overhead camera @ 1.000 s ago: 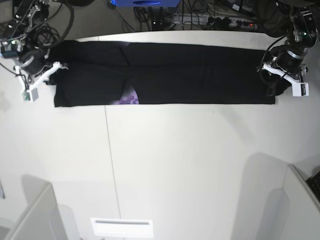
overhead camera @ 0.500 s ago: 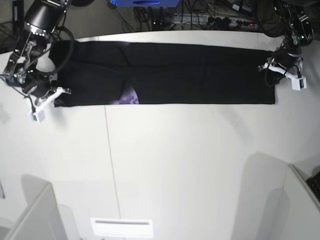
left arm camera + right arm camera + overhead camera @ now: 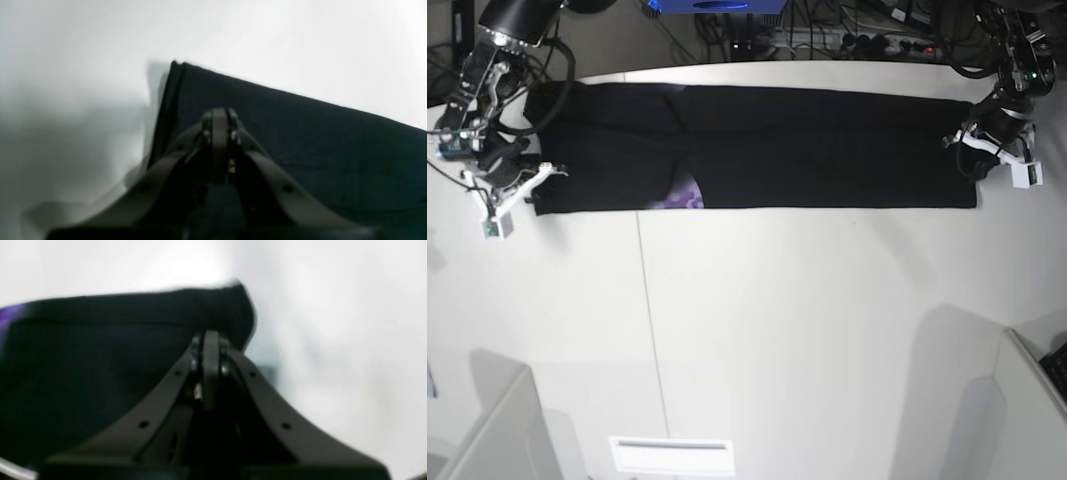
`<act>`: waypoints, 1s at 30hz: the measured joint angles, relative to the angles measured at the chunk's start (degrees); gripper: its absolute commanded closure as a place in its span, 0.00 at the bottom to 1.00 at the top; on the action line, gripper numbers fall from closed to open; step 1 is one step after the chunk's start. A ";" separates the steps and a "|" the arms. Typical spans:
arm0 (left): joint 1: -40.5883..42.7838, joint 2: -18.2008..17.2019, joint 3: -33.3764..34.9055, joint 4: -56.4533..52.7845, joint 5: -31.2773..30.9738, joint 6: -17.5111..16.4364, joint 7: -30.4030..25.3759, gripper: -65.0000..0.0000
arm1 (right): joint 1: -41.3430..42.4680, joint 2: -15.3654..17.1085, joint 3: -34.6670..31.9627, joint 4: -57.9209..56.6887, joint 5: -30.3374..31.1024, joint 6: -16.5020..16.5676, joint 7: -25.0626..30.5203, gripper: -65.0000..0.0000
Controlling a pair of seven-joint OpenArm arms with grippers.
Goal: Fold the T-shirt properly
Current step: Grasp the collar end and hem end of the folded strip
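The black T-shirt [image 3: 807, 145] lies as a long flat band across the far part of the white table [image 3: 807, 330], with a purple patch of print [image 3: 685, 195] at its near edge. My left gripper [image 3: 974, 168] is at the band's right end. In the left wrist view it [image 3: 218, 114] is shut, tips pressed together well above the black cloth [image 3: 317, 140] near a corner. My right gripper [image 3: 533, 187] is at the left end. In the right wrist view it [image 3: 210, 336] is shut too, over the shirt [image 3: 100, 350] by its corner. No cloth shows between either pair of tips.
Cables and a power strip [image 3: 857, 40] run behind the table's far edge, beside a blue box [image 3: 717, 5]. Grey panels stand at the near corners [image 3: 497, 430] [image 3: 1032, 400]. A white label [image 3: 670, 455] sits at the front edge.
The right gripper has slid from the shirt's left middle down to its near left corner. The left gripper went up, came back down at the right end and closed. The shirt's outline is unchanged.
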 measured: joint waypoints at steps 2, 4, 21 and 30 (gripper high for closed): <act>0.04 0.04 0.20 -0.15 0.26 0.04 0.09 1.00 | -1.40 -2.08 -0.20 5.57 0.22 0.07 -4.31 1.00; 0.17 0.04 0.26 -0.94 1.29 0.02 0.15 1.00 | -3.63 -3.74 -0.26 7.93 0.42 0.13 -5.77 1.00; -11.37 2.51 0.28 -14.86 12.63 -0.79 -0.24 1.00 | 0.46 -5.75 -6.25 -11.17 -8.63 0.50 7.34 1.00; -10.12 2.47 -1.42 -4.44 12.09 -0.20 0.42 1.00 | -3.50 -8.28 -6.54 4.74 -11.13 0.17 -1.55 1.00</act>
